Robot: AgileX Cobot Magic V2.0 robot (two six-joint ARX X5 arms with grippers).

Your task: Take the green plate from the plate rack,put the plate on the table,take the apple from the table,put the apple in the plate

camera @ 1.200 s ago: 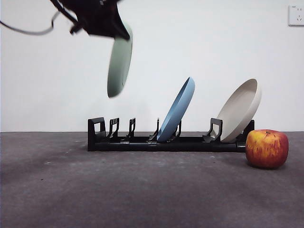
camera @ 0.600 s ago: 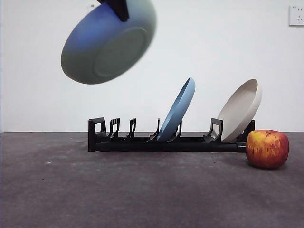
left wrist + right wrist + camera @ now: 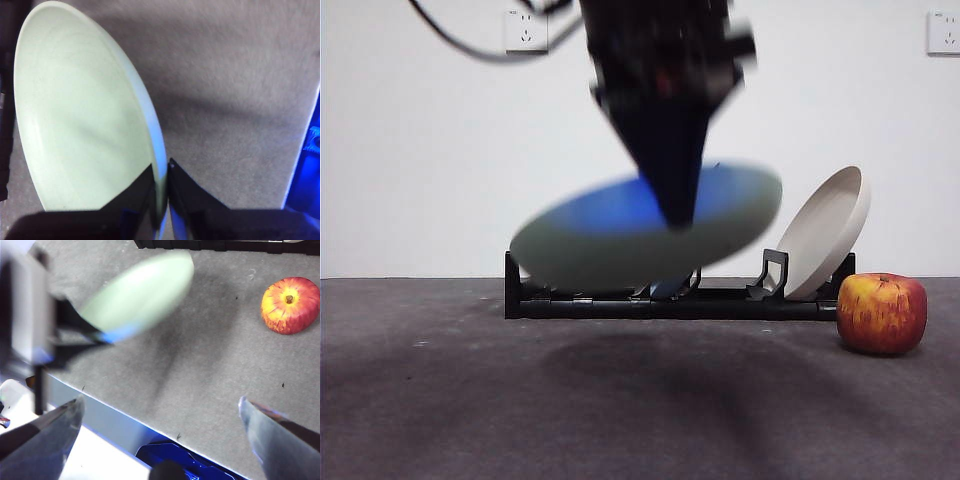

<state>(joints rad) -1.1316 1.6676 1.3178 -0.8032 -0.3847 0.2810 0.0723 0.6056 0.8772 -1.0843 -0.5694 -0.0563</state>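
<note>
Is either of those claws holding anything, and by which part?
The left gripper holds the green plate by its rim; the right gripper holds nothing.

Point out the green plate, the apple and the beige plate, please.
green plate (image 3: 75,125): left wrist view, middle of its inner face.
apple (image 3: 882,313): front view, centre of its red side.
beige plate (image 3: 830,230): front view, middle of its hollow face.

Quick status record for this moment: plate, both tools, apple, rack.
green plate: held in the air above the table, near level, blurred
left tool: shut on the plate's rim
right tool: open, holding nothing
apple: on the table, beside the rack's end
plate rack: beige plate still slotted in it
</note>
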